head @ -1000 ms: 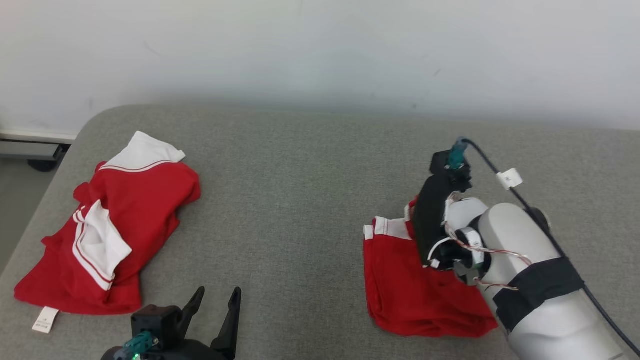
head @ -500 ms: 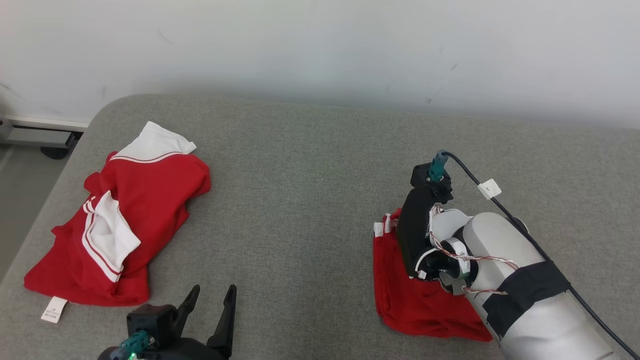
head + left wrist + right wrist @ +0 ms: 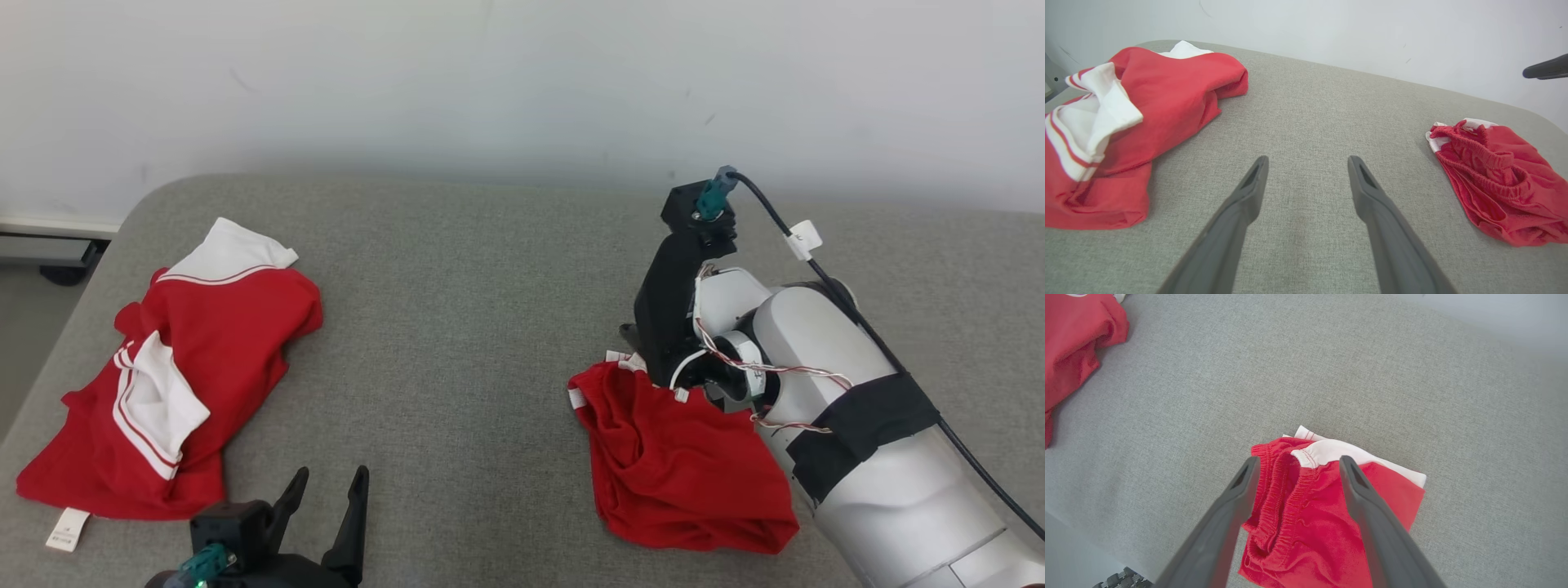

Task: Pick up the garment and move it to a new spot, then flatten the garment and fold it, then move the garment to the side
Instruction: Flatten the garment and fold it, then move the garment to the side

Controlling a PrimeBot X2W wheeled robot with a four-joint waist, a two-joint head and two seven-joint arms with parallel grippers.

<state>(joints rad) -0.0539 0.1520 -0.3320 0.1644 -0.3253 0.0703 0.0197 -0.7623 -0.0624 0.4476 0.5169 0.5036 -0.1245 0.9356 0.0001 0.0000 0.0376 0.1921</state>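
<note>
The garment, a pair of red shorts (image 3: 669, 465) with white trim and an elastic waistband, lies crumpled on the grey cushioned surface (image 3: 473, 327) at the right. My right gripper (image 3: 1296, 461) hangs open just above the waistband end of the shorts (image 3: 1306, 522), with nothing between its fingers. In the head view the right wrist and pale forearm (image 3: 824, 367) cover part of the shorts' right edge. My left gripper (image 3: 328, 475) stands open and empty at the near edge, over bare fabric (image 3: 1308, 161). The shorts (image 3: 1494, 188) lie well to its right.
A second garment, a red shirt with white striped collar and sleeve (image 3: 204, 351), lies bunched at the left, with a white label by the near edge; it shows too in the left wrist view (image 3: 1147, 94). A white wall (image 3: 522, 82) stands behind. The surface's rounded left corner drops to the floor.
My right gripper has opened and risen off the shorts, which now lie loose in a more crumpled heap. The head camera swayed slightly. The left gripper stayed open.
</note>
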